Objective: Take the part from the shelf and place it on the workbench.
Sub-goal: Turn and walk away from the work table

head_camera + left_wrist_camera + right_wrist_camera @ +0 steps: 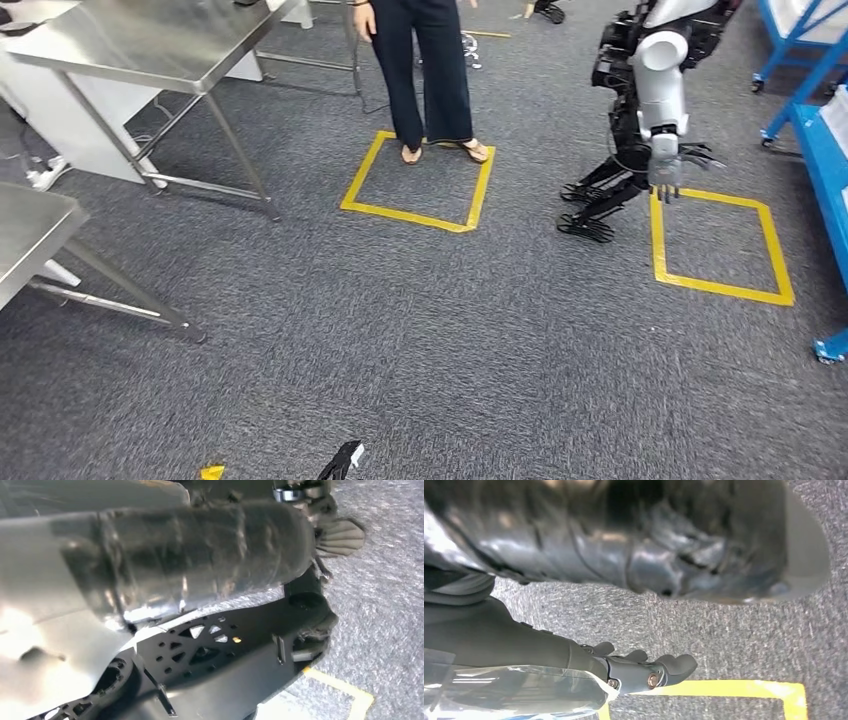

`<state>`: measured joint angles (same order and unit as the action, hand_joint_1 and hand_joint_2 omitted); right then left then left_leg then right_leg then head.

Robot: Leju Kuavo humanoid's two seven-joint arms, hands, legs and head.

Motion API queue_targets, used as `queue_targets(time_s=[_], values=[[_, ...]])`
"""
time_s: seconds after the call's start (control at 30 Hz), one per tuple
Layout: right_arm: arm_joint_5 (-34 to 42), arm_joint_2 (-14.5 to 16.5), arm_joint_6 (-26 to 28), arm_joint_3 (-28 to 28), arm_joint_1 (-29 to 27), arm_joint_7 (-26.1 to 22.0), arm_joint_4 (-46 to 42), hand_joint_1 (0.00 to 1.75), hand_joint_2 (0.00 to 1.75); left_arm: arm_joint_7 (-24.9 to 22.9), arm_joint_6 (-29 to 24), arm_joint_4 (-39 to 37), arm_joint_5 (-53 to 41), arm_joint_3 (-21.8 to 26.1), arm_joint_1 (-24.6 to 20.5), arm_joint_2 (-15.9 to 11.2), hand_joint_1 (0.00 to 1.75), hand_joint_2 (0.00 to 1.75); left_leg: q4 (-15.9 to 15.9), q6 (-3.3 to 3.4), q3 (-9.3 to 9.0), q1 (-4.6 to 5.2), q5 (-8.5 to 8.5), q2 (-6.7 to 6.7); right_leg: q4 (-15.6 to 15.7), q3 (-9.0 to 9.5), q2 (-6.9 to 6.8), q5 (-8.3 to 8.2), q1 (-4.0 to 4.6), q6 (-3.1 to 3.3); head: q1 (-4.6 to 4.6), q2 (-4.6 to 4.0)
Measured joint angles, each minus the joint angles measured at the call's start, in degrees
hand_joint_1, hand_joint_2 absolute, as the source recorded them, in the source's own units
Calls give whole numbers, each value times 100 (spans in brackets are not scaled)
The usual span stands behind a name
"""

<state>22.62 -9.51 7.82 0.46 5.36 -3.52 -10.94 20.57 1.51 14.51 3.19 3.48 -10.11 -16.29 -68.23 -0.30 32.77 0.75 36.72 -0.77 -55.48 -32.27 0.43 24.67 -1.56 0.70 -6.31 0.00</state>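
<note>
Locating the part is not possible from these views. The right hand (639,672) hangs empty, dark fingers loosely stretched, over grey carpet (724,625) beside a yellow floor-tape square (724,687). The left hand (190,555) is blurred, its state unclear. Well beyond both hands stand a blue metal shelf (825,150), a steel-topped workbench (150,40) and a person in dark trousers (425,60).

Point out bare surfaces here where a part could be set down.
The steel workbench top by the person is mostly bare; so is the near table corner. Crowded on the right: another robot stands beside taped square and blue shelf.
</note>
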Motion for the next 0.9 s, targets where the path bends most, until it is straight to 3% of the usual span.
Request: queue_targets(time_s=[0.03,0.07,0.1,0.13,0.2,0.27,0.33,0.37,0.43,0.5,0.57,0.6,0.67,0.73,0.83,0.9], values=[[0,1,0,0,-2,0,1,0,0,-13,5,8,-1,-4,-8,1,0,0,-292,8,130,0,76,28,0,-4,68,-4,8,6,-2,0],[0,3,0,0,-5,1,1,0,0,-20,8,14,-1,-7,-14,2,0,0,-389,24,172,0,38,45,0,-4,141,-7,16,9,-4,0],[0,4,0,0,-8,6,2,0,0,-19,4,16,-2,-5,-18,3,0,0,-253,49,111,2,-115,71,-1,0,219,-11,20,9,-4,0],[0,5,0,1,-9,14,2,0,0,-14,-1,14,-3,-3,-18,2,0,0,80,80,-34,6,-345,129,-1,6,297,-15,21,6,-5,0],[-1,20,1,4,-8,43,3,0,0,-12,-9,-7,-4,4,-15,-2,0,0,889,153,-356,15,-761,393,-9,-5,443,-32,13,-21,-5,0],[-8,45,5,10,-11,79,4,0,0,-42,-8,-25,-3,11,-11,-5,0,0,1315,199,-504,30,-875,562,-14,-55,567,-62,-11,-80,-8,0],[-12,69,16,25,-34,106,5,0,0,-92,0,-29,4,16,-9,-2,0,0,1434,237,-539,43,-889,477,5,-94,656,-99,-43,-154,-14,0],[-8,77,23,35,-46,122,7,0,0,-126,5,-31,20,18,-3,2,0,0,1493,260,-561,45,-931,416,-21,-119,589,-79,-44,-173,-14,0],[3,83,48,52,-43,161,8,0,0,-224,-3,-36,69,20,29,14,0,87,1600,300,-591,32,-1010,270,-405,-310,296,169,-16,-187,2,0],[7,88,66,60,-31,201,9,0,0,-348,-39,-37,112,20,82,30,0,175,1614,318,-579,37,-1023,102,-1169,-667,63,560,4,-217,17,0],[10,95,78,64,-40,230,10,0,0,-467,-86,-37,128,19,129,46,0,175,1606,315,-570,32,-1013,-40,-1623,-858,9,686,-5,-264,17,0],[9,96,100,67,-46,252,10,0,0,-527,-111,-37,131,19,145,52,0,175,1595,304,-570,23,-1003,-88,-1519,-789,-14,592,-12,-288,17,0],[-10,93,181,77,-49,337,10,0,87,-644,-151,-37,133,18,167,61,0,175,1540,249,-567,5,-963,-149,-791,-369,-102,258,-31,-332,20,0],[-39,99,256,91,-55,464,10,0,175,-733,-187,-37,136,18,180,64,0,175,1443,178,-546,17,-885,-204,-163,-13,-156,84,-35,-292,30,0],[-203,181,227,96,-198,597,1,0,175,-876,-182,-1,137,4,249,132,0,175,1393,105,-561,20,-807,-242,-45,67,-130,109,-16,-140,6,0],[-400,253,133,95,-324,611,-34,0,175,-1016,-166,38,130,-10,327,220,0,175,1244,52,-533,-7,-661,-181,-40,80,-134,110,-15,-78,-7,0]])
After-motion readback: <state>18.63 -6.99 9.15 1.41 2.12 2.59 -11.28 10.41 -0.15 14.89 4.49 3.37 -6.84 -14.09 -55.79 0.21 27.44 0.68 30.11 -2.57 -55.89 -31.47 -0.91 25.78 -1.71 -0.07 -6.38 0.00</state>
